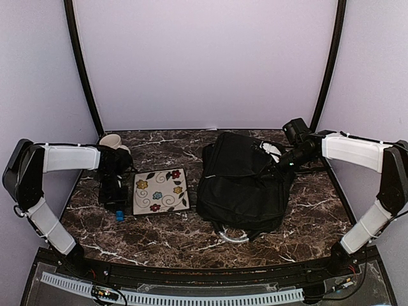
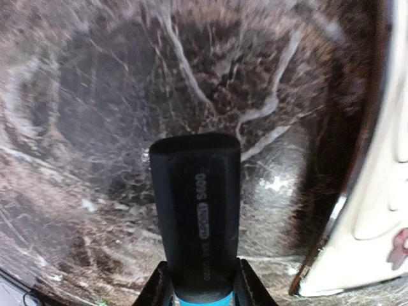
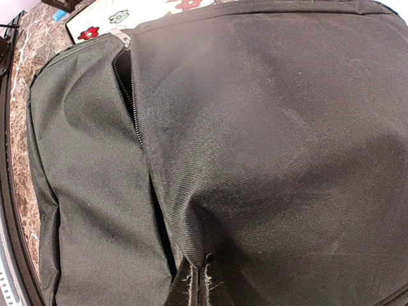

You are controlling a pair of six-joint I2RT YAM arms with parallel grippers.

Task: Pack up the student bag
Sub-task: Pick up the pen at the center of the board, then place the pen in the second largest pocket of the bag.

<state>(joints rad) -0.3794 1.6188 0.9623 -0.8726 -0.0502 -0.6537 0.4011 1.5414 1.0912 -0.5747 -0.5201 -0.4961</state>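
The student bag [image 1: 242,185] lies flat right of the table's middle, a big black backpack. In the right wrist view its front flap [image 3: 287,127] is pulled up beside an open zipper [image 3: 127,89]. My right gripper [image 3: 199,284] is shut, pinching a fold of that flap; from above it [image 1: 280,167] sits at the bag's right upper edge. My left gripper [image 1: 115,201] is at the table's left. Its fingers [image 2: 252,290] press both sides of a flat black bar with a blue end [image 2: 197,204], which points away over the marble.
A square cream tile with painted flowers [image 1: 160,190] lies between the left gripper and the bag; its edge [image 2: 376,210] shows close on the right in the left wrist view. A cream mug [image 1: 109,141] stands at the back left. The bag's grey-white loop handle [image 1: 234,236] points toward the near edge.
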